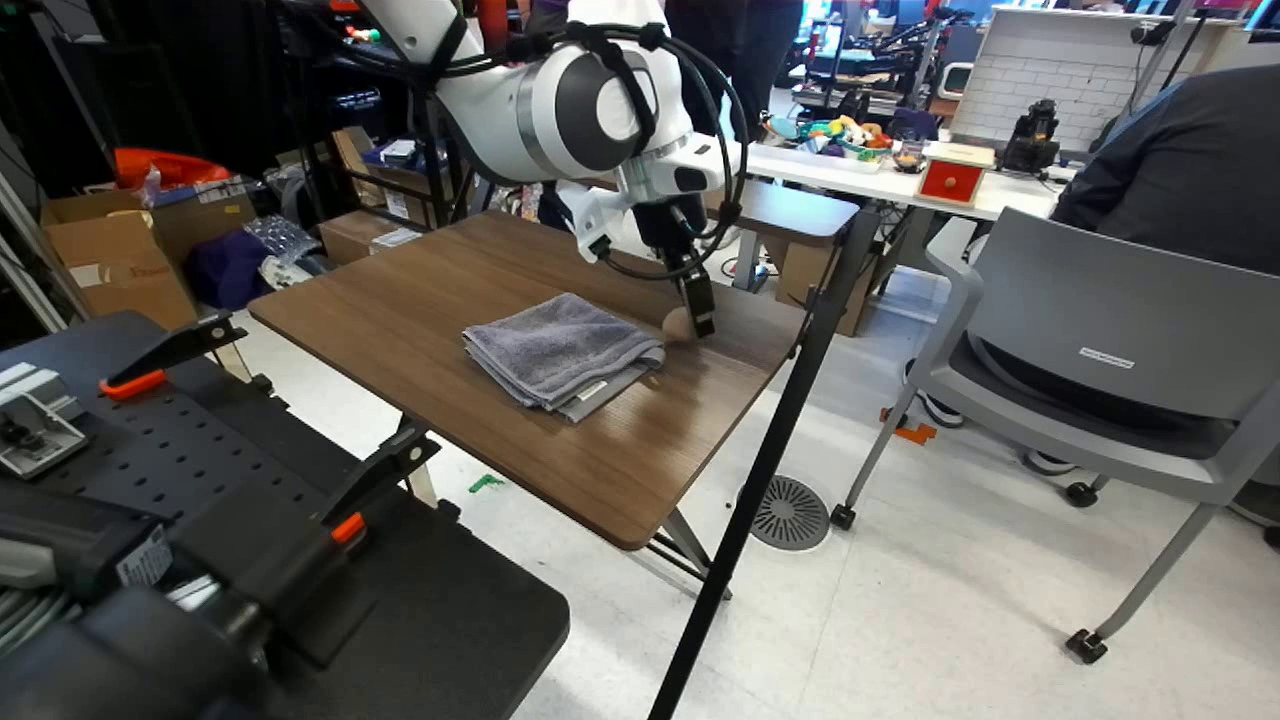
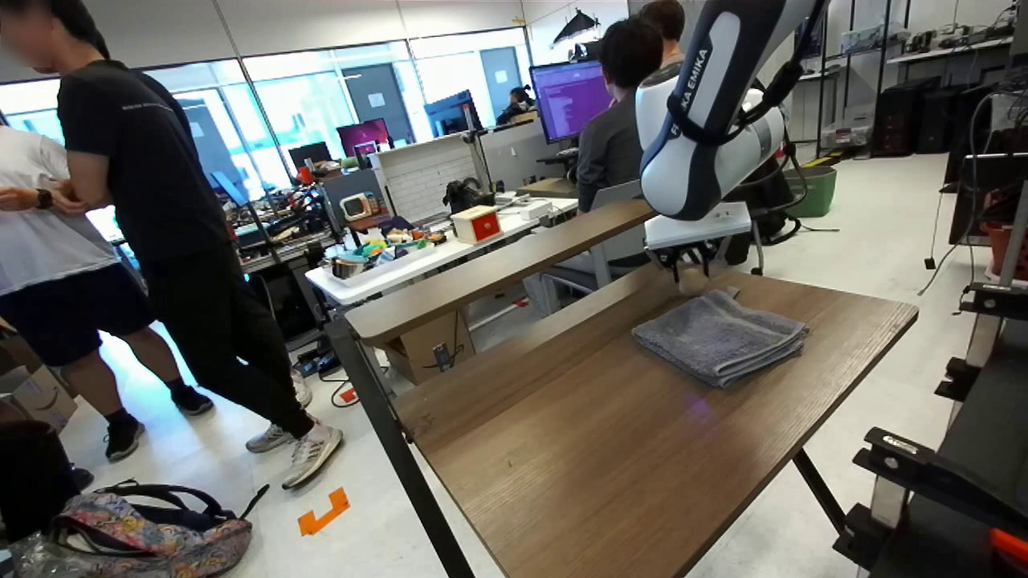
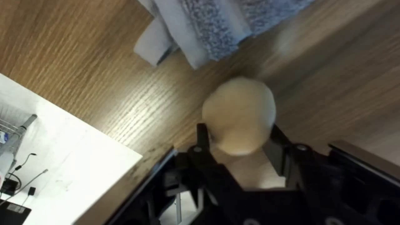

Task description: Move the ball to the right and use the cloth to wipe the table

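The ball [image 3: 239,115] is a tan sphere between my fingertips in the wrist view. It also shows at the gripper's tips in both exterior views [image 1: 678,324] [image 2: 692,281]. My gripper [image 3: 238,132] has a finger against each side of the ball and is about half open. Whether the ball touches the table is hard to tell. The grey cloth [image 1: 560,345] lies folded on the brown table [image 1: 400,310], close beside the ball. The cloth also shows in an exterior view [image 2: 723,337] and at the top of the wrist view [image 3: 215,28].
A raised brown shelf [image 2: 514,273] runs along one long side of the table. A black metal post [image 1: 770,460] stands at the table's edge. A black workbench [image 1: 430,600] with clamps stands nearby. A grey chair [image 1: 1120,320] and people are around the table.
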Robot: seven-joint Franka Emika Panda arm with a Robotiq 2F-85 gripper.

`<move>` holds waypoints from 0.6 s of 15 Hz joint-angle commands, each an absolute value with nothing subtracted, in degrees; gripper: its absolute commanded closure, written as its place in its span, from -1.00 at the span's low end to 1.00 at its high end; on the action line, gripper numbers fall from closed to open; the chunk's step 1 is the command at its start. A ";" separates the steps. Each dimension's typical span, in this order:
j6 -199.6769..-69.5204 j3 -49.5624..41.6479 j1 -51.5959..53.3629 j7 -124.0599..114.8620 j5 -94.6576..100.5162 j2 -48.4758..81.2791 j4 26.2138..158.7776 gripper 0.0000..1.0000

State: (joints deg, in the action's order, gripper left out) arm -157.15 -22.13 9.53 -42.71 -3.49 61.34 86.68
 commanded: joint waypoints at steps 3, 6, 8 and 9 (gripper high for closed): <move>-165.86 -27.57 17.34 -44.80 -1.40 51.83 98.19 -0.93; -163.21 -28.65 19.85 -43.26 -1.01 47.35 102.78 -1.00; -157.83 -24.95 18.92 -39.18 -0.02 42.30 107.49 -1.00; -156.76 -23.66 18.68 -38.32 0.66 40.89 109.57 -1.00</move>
